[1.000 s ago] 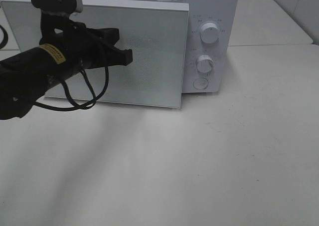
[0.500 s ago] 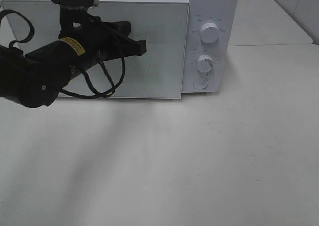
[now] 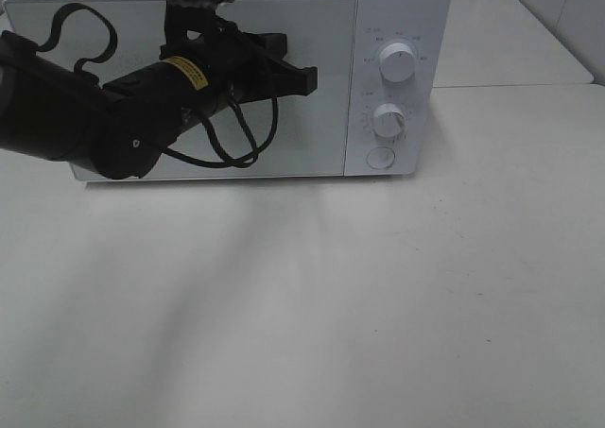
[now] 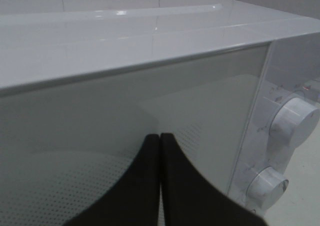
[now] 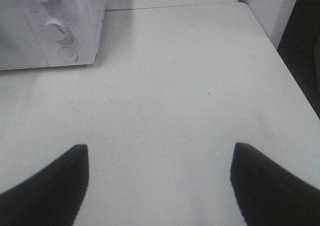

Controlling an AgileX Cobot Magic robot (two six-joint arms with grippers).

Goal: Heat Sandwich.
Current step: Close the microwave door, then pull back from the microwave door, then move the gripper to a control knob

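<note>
Microwave (image 3: 402,3) stands at the back of the table (image 3: 378,305), its door (image 3: 321,135) lying flush with the panel that carries an upper knob (image 3: 397,61), a lower knob (image 3: 388,122) and a round button (image 3: 380,158). My left gripper (image 3: 307,78) has its fingers pressed together with nothing between them. Its tips are close before the door's upper part, on the side nearer the knobs; whether they touch the glass I cannot tell. My right gripper (image 5: 160,146) hangs over the table, off to the knob side of the microwave, fingers spread wide and holding nothing. The sandwich I see in no view, and I cannot tell where it is; the dotted door glass shows nothing behind it.
</note>
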